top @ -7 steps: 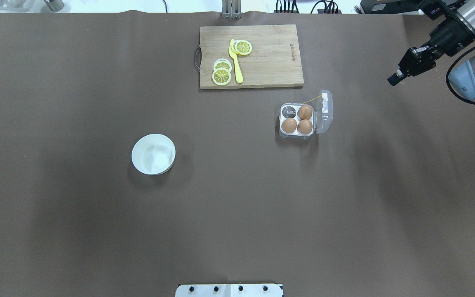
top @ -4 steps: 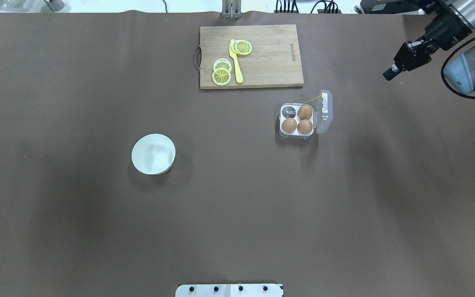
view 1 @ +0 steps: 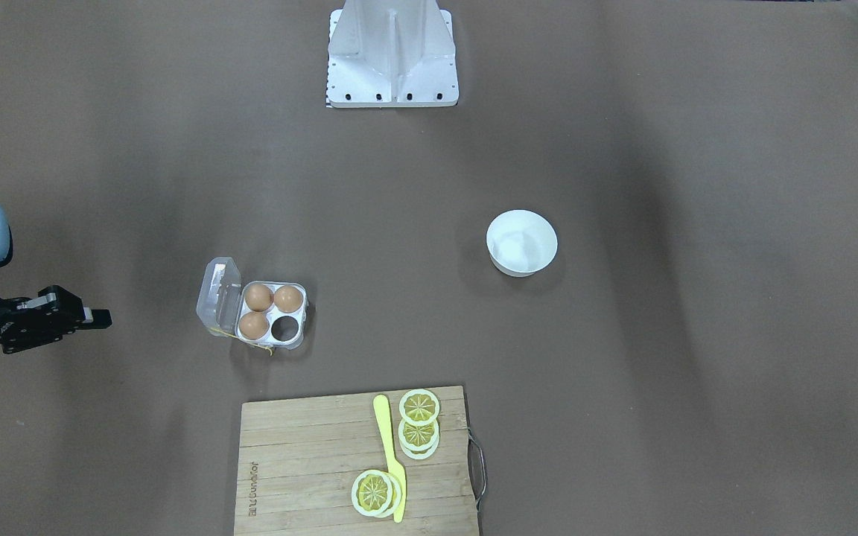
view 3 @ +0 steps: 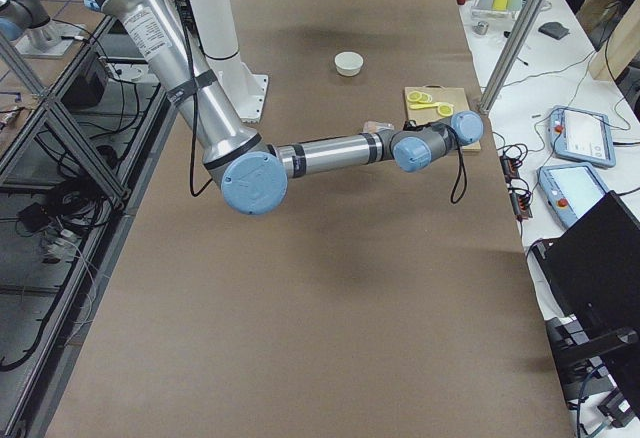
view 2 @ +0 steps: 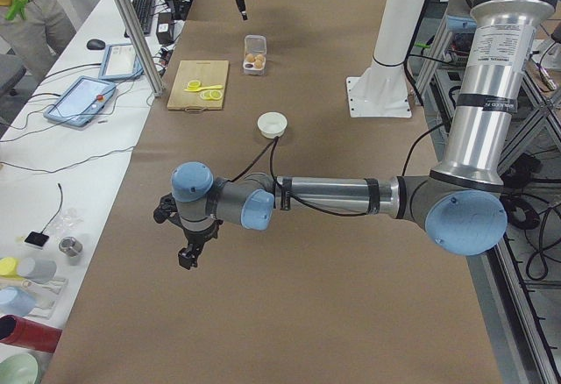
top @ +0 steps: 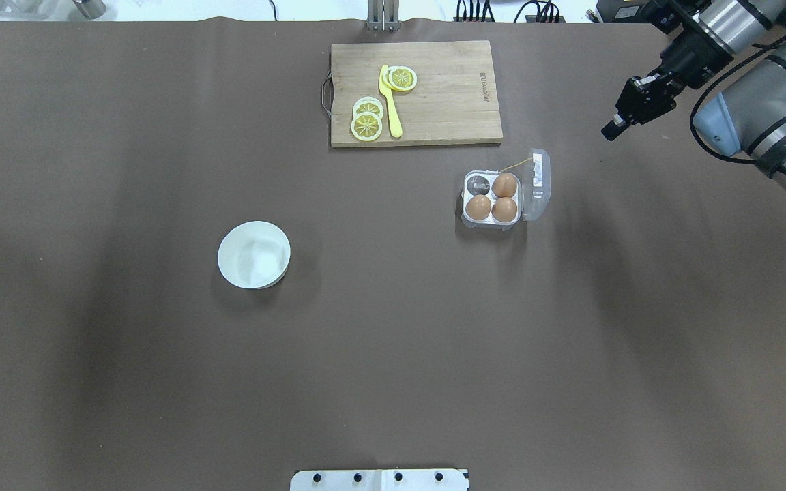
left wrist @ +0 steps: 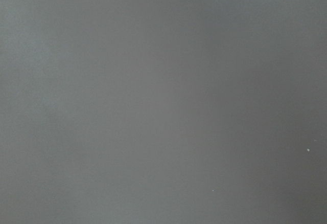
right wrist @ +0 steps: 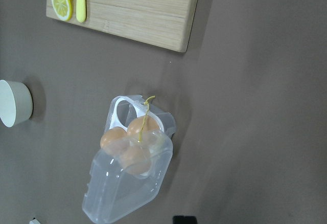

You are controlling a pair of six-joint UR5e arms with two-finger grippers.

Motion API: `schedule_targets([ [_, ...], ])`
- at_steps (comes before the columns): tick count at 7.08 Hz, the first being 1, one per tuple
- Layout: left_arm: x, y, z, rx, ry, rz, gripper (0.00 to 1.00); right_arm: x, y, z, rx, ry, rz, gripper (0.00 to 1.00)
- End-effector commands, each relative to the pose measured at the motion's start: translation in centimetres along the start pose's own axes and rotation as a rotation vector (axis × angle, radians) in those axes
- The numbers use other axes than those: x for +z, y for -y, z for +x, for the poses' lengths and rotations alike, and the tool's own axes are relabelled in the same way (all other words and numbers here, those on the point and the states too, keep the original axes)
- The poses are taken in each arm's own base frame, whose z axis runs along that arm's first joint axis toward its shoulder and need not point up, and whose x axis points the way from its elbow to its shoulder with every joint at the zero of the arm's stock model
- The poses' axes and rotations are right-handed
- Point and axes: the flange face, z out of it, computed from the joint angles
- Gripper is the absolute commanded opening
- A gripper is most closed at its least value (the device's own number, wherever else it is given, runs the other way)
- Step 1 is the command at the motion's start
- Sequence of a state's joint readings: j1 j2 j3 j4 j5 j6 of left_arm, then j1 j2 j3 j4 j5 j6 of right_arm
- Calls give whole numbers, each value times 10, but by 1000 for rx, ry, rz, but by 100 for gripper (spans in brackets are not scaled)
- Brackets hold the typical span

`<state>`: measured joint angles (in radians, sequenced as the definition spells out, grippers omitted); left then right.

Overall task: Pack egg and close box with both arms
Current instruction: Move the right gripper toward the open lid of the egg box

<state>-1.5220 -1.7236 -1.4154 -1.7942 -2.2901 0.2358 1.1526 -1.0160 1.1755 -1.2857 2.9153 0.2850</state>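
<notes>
The box lies right of the table's centre, its clear lid swung open to the right. Three orange-brown eggs sit in its cups, and I cannot tell which one is the egg. The far-left cup holds nothing. My right gripper hovers shut and holding nothing, up and to the right of the box, well apart from it; it also shows in the front view. The right wrist view looks down on the box. My left gripper hangs far off over bare table; open or shut, I cannot tell.
A wooden cutting board with lemon slices and a yellow knife lies beyond the box. A white bowl stands left of centre. The white mounting stand is at the robot's edge. A person stands beside the table.
My right gripper has moved left, towards the box's side of the table, and more of its arm has come into view. The box, eggs and bowl have not moved.
</notes>
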Motion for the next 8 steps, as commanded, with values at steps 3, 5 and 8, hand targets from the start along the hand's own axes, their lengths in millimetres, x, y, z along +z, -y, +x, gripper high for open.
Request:
schedule_targets([
  [3, -6, -2, -4, -5, 5, 9, 97, 63, -2, -2, 0, 11, -88, 0],
  [5, -6, -1, -3, -4, 5, 10, 97, 78, 3, -15, -18, 15, -107, 0],
  [8, -6, -3, -4, -7, 5, 10, 97, 93, 3, -28, -39, 21, -127, 0],
])
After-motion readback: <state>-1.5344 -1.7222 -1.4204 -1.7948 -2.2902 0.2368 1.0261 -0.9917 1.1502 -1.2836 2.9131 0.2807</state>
